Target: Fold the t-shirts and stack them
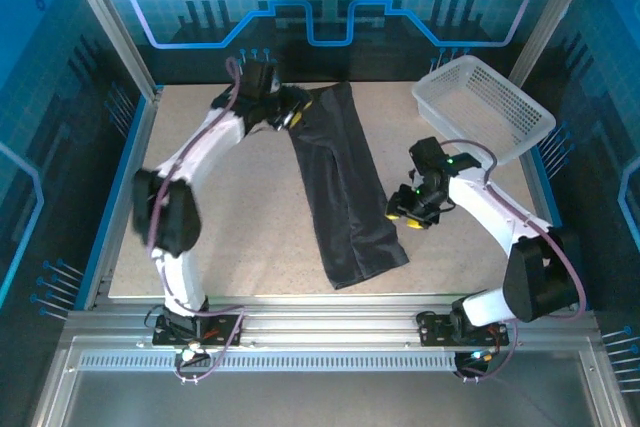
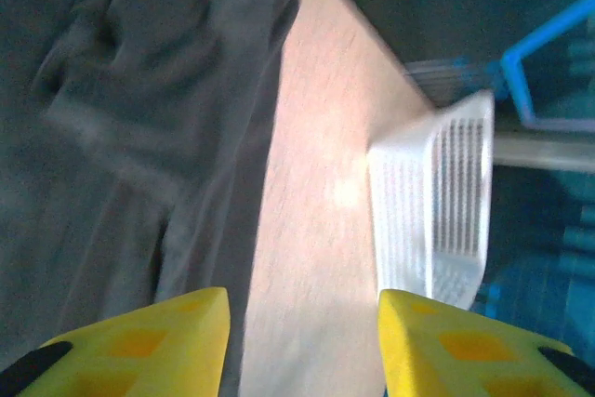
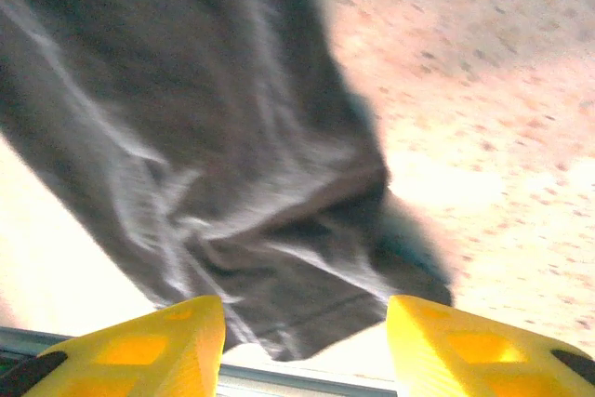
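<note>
So the pair of trousers [image 1: 345, 187] is lying on the counter [image 1: 240, 217] as a long narrow strip, running from the far middle down toward the near edge, a bit diagonal. Looks like the lengthwise fold is done and the end-to-end fold is what's left, imo.

Left end effector [image 1: 292, 115] sits at the far end of the strip, fingers spread w/ nothing in them. The left wrist cam has the cloth edge under its left finger [image 2: 177, 332] and bare counter in the gap. Right end effector [image 1: 405, 215] is just beside the near end, also partly open and empty. Its wrist cam looks down on the rumpled hem [image 3: 279, 258].

Tips: pinch all the layers at a corner, not just the top one, or the strip opens up. Lift low, carry it straight along the strip and lay it down slowly so the edges line up. Smooth the hem wrinkles first tbh. The basket [image 1: 500, 97] is well apart, so no worry there.
</note>
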You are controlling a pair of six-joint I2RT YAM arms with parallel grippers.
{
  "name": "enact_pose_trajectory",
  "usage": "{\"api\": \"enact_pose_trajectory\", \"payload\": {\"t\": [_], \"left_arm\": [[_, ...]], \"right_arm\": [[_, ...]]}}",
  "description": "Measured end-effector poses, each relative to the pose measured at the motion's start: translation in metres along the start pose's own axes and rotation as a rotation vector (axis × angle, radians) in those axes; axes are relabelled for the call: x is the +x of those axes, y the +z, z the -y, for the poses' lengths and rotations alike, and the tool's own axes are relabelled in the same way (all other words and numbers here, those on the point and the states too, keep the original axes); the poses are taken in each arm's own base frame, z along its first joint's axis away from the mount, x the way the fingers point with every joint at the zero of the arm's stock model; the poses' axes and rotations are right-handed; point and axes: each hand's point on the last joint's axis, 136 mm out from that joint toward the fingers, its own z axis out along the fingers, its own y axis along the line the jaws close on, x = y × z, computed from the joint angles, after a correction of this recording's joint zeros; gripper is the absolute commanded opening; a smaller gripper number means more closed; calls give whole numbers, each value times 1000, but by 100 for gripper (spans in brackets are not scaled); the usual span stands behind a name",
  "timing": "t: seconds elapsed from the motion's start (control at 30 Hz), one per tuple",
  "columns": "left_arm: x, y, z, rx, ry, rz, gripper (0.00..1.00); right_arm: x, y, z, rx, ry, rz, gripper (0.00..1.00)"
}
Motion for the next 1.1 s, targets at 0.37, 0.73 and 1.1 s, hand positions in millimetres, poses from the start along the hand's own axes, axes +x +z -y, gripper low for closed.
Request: {"api": "enact_pose_trajectory", "payload": {"t": [0.37, 0.73, 1.1], "left_arm": [[274, -31, -195, -448, -25, -712, 49], [344, -7, -198, -484, 6, -817, 43], [342, -6, -201, -563, -26, -801, 1]], "right_arm": [[58, 61, 49, 136, -77, -253, 46], [47, 73, 41, 120, -131, -228, 43], [48, 56, 36, 111, -172, -172, 47]]}}
